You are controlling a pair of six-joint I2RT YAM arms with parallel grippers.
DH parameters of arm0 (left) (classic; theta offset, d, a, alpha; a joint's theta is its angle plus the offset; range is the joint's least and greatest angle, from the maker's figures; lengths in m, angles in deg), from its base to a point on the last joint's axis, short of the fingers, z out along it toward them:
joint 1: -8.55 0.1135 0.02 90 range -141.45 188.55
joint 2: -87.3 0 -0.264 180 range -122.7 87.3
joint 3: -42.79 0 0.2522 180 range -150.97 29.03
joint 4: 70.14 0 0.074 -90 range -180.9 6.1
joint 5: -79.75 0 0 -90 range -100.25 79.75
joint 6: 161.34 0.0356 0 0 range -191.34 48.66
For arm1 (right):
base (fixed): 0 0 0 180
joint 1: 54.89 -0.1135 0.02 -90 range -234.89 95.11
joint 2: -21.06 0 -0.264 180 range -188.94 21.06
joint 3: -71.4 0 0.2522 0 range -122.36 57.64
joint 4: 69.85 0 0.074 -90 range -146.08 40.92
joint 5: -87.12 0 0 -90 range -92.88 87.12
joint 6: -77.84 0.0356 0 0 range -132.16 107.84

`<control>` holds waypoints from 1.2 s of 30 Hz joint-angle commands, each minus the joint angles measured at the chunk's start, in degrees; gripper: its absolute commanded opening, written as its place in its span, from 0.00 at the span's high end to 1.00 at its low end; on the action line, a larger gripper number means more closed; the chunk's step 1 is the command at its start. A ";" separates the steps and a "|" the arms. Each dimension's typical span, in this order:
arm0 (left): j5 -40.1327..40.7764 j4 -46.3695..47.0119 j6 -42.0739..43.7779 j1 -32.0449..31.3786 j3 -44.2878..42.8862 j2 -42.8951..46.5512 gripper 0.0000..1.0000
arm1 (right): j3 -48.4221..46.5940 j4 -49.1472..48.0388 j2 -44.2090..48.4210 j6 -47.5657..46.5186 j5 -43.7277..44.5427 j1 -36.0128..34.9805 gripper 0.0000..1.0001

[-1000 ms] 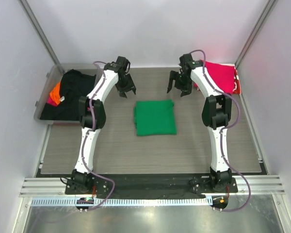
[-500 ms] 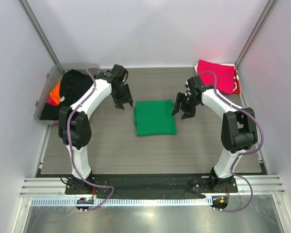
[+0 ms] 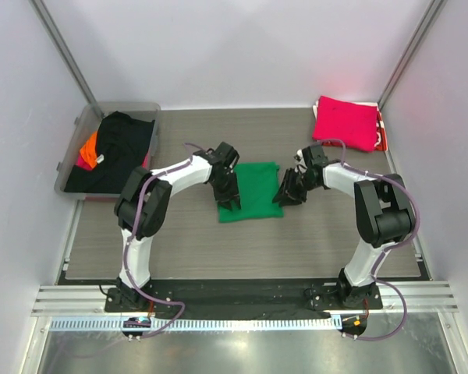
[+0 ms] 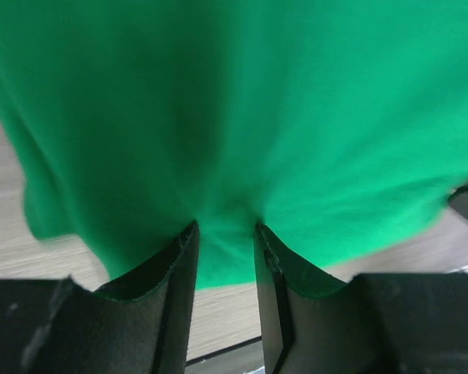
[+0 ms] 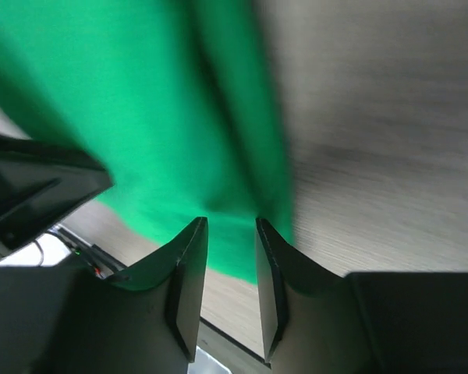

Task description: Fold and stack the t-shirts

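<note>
A grey wood-grain table [image 3: 179, 241] fills the floor of a pale-walled booth; the walls [image 3: 242, 47] are plain and bare, slim metal posts [image 3: 62, 47] slant up at the far corners, and ribbed aluminium rails [image 3: 242, 298] run along the near edge where both arm bases are bolted. The green t-shirt [image 3: 253, 183] lies folded into a rough square at the middle of the table. The left gripper [image 3: 230, 199] is down on its left edge and the right gripper [image 3: 285, 193] on its right edge. In the left wrist view the fingers [image 4: 179, 265] stand close together but still part open over the green cloth; in the right wrist view, which is blurred, the fingers [image 5: 189, 265] are likewise narrowed on the shirt's hem. A folded magenta t-shirt [image 3: 345, 122] sits in the far right corner. At the far left, a clear tub [image 3: 129, 107] holds a black t-shirt [image 3: 121, 144] and an orange t-shirt [image 3: 88, 146]
</note>
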 commanded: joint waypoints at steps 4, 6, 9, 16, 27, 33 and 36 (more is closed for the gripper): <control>7.23 -0.85 3.63 -0.08 10.60 5.45 0.64 | 9.17 -1.79 5.18 1.90 2.10 -1.39 0.64; 10.76 -3.74 6.09 -0.08 12.27 6.16 0.64 | 10.85 -1.36 7.02 1.99 0.70 -2.10 0.64; 15.69 -6.74 9.60 -0.08 11.93 7.30 0.61 | 10.15 0.92 9.57 0.77 0.69 -3.15 0.61; 22.37 -16.32 16.20 -0.52 2.10 13.45 0.37 | 1.10 5.94 11.08 -3.98 2.20 -3.15 0.05; 25.97 -24.85 15.50 -0.52 -0.47 29.17 0.31 | -10.24 -0.29 -3.33 -5.04 -2.12 -3.15 0.09; 27.83 -25.65 14.45 -0.43 8.93 39.02 0.30 | -13.58 -2.58 -10.44 -6.09 -2.56 -2.98 0.23; 28.53 -26.70 13.31 -0.26 12.19 42.54 0.30 | -13.50 -4.77 -12.74 -5.31 -4.14 -3.07 0.30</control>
